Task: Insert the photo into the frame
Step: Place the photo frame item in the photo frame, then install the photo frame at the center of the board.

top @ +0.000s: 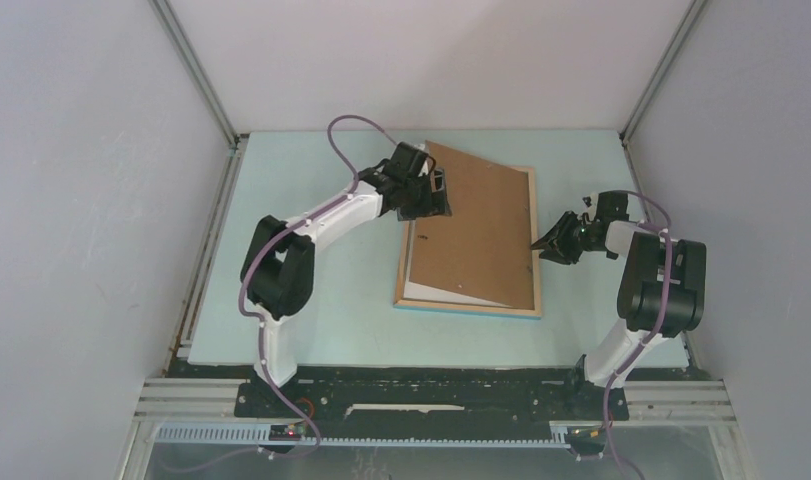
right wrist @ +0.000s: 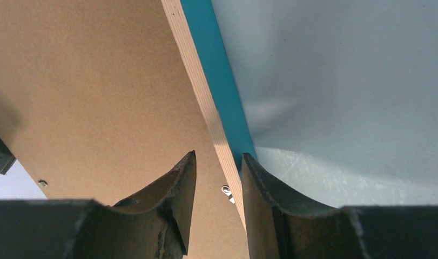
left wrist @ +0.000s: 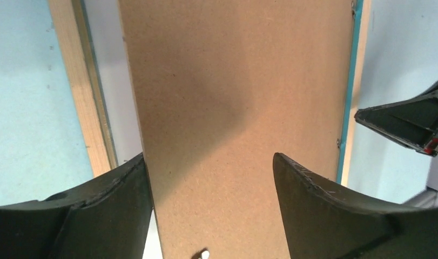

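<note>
From above, the pale blue-green table (top: 321, 300) is sitting inside plain grey-white walls (top: 81, 200), with aluminium posts (top: 196, 75) running up the corners. The frame (top: 511, 311) is lying back-up at mid table, and the brown backing board (top: 476, 230) is resting askew across it. A white sheet (top: 426, 290) is showing under the board's near-left edge; I cannot tell whether it is the photo. The left gripper (top: 433, 192) is hovering at the board's left edge, the right gripper (top: 543, 243) at the frame's right rail. In the left wrist view, the fingers (left wrist: 324, 216) are standing wide apart above the board, holding nothing. In the right wrist view, the fingers (right wrist: 173, 205) are sitting half closed astride the rail; whether they are clamping it I cannot tell.
</note>
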`<state>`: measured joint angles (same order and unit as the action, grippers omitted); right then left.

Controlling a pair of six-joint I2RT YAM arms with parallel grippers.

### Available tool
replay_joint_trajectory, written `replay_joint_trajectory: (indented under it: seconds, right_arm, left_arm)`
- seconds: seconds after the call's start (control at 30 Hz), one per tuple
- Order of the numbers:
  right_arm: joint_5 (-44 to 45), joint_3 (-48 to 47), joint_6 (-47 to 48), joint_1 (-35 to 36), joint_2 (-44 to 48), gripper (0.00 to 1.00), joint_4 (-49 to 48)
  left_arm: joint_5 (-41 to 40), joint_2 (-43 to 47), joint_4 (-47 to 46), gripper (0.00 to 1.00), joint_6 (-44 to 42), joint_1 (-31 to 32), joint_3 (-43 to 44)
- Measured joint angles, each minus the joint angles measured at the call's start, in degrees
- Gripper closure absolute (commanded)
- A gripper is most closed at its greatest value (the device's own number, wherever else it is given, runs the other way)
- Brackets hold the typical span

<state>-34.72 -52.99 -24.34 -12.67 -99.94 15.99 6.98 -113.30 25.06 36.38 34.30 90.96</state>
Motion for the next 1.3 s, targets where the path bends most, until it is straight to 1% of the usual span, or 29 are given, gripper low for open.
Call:
replay_joint_trajectory:
  seconds: [0.1,0.2,0.47,0.53,0.63,0.7,0.8,0.9,0.97,1.07,1.13,1.2,1.23,1.3]
  right_arm:
    - [0.0,0.0,0.0,0.0,0.0,0.56,0.0]
    - [0.0,0.0,0.0,0.0,0.2,0.56,0.1]
    - [0.2,0.0,0.3,0.2,0.2,0.56,0.1]
    - [0.3,0.0,0.4,0.2,0.3,0.56,0.2]
    - [0.8,0.0,0.6,0.4,0.6,0.56,0.6]
    - [1.2,0.0,0.8,0.5,1.1,0.54,1.0]
    - [3.1,0.0,1.1,1.1,2.5,0.49,2.3]
    - [7.3,-0.7,1.8,2.0,5.4,0.42,5.4]
    - [11.6,-1.9,2.6,3.5,8.6,0.4,7.5]
    - [15.6,-4.2,3.1,6.6,12.6,0.4,9.6]
    - [16.4,-5.8,2.9,9.7,14.1,0.4,9.8]
    - [16.2,-6.4,1.9,13.9,14.4,0.43,9.2]
    - [15.6,-6.4,1.2,16.4,14.1,0.45,8.6]
    - [13.3,-6.4,-1.0,21.6,12.9,0.51,6.8]
  left_arm:
    - [-4.6,-1.0,7.3,0.15,-2.4,1.3,5.5]
    - [-7.9,-2.9,12.4,0.07,-4.5,2.1,10.2]
    - [-15.3,-4.7,22.5,0.04,-9.0,3.1,18.8]
    - [-16.5,-4.5,23.6,0.04,-10.1,3.2,20.4]
    - [-16.3,-3.0,23.7,0.06,-11.0,3.0,19.8]
    - [-15.1,-0.1,21.8,0.06,-11.0,2.5,15.2]
    - [-11.8,6.1,17.9,0.12,-10.6,0.6,4.7]
    - [-6.4,10.9,12.5,0.2,-8.8,-2.7,-5.8]
    - [-4.2,11.9,9.1,0.22,-7.8,-4.5,-10.7]
    - [-1.4,12.6,4.2,0.19,-6.2,-5.8,-18.4]
    - [0.5,13.0,1.8,0.22,-5.1,-5.4,-22.9]
    - [2.3,13.7,-0.4,0.29,-4.2,-5.1,-26.7]
    - [3.3,14.3,-1.9,0.35,-3.6,-5.0,-28.7]
    - [5.1,15.7,-4.7,0.44,-2.4,-4.9,-32.6]
